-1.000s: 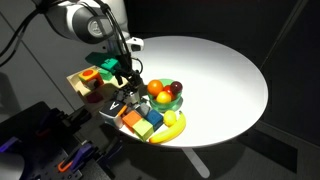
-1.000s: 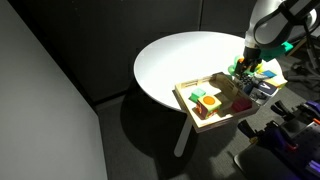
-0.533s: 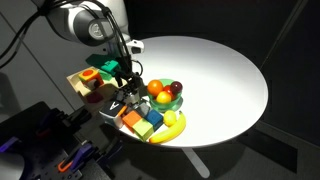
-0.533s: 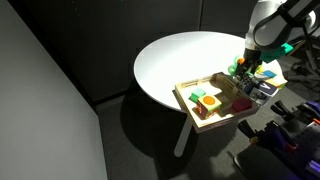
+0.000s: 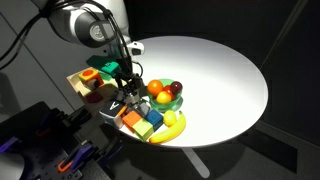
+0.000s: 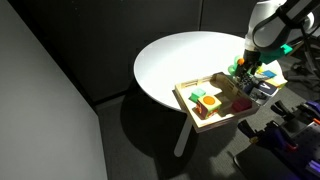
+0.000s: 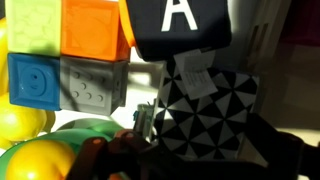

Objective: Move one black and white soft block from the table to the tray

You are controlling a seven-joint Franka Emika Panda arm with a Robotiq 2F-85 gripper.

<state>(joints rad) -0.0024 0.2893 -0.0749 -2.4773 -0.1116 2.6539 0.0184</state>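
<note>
The black and white soft block, with a fine triangle check and a white label, fills the middle of the wrist view. My gripper is open, with its dark jaws low in the view, and is not closed on it. In an exterior view the gripper is low over the block pile at the near edge of the round white table, beside the light-wood tray. The tray also shows in an exterior view, holding several coloured blocks, with the gripper just behind it.
A black block with a white letter A sits right beside the checked block. Orange, blue and grey blocks lie to its left. A bowl of fruit and a banana are close by.
</note>
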